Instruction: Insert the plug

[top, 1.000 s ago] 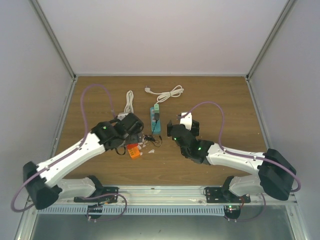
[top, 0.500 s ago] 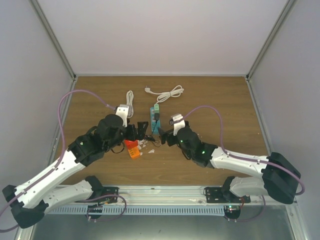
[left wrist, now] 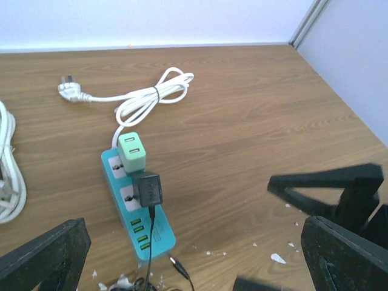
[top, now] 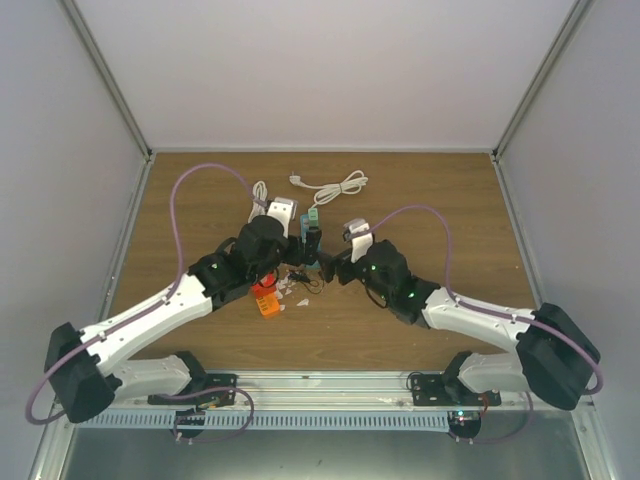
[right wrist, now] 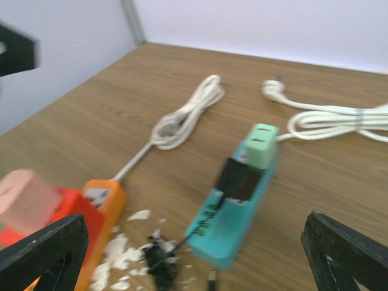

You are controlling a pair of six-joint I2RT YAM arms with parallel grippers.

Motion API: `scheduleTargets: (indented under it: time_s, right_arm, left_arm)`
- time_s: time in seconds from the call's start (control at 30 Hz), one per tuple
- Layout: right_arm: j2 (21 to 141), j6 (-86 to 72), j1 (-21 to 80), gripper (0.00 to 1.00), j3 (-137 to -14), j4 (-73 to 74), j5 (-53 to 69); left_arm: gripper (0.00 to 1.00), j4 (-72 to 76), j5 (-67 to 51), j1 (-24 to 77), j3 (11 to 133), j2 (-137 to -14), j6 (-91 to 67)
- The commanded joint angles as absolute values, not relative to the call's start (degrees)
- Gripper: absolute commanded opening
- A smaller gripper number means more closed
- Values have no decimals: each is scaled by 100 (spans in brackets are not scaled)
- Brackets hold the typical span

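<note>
Plug (left wrist: 148,189) looks seated in teal power strip (left wrist: 159,235), next to green adapter (left wrist: 131,153); insertion seems done. Left claw (left wrist: 194,254) and right claw (right wrist: 194,248) both spread wide, holding nothing.

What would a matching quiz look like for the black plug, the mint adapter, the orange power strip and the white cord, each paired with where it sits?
1 black plug
2 mint adapter
3 orange power strip
4 white cord

A coiled on the table
B on the teal strip, thin wire trailing
C at the teal strip's end socket
D white crumbs beside it

Pairs: 1-B, 2-C, 3-D, 4-A
</note>
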State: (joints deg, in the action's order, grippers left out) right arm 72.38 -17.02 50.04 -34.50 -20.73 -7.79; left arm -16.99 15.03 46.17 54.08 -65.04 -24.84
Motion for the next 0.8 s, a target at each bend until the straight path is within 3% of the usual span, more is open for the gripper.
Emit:
scheduleTargets:
  time_s: [0.0, 0.3, 0.77]
  right_arm:
    - [7251, -2193, 4446, 100, -3365, -1936, -1047]
    - [6937, -2569, 3839, 99, -2895, -2170, -1168]
    - [7302, -2450, 3836, 99, -2926, -2303, -1322]
  left_arm:
    - [99, -792, 1568, 4575, 5581, -6807, -2050]
    - [99, 442, 1099, 4169, 4264, -6222, -1933]
    - [99, 929, 832, 4148, 3807, -5977, -2019]
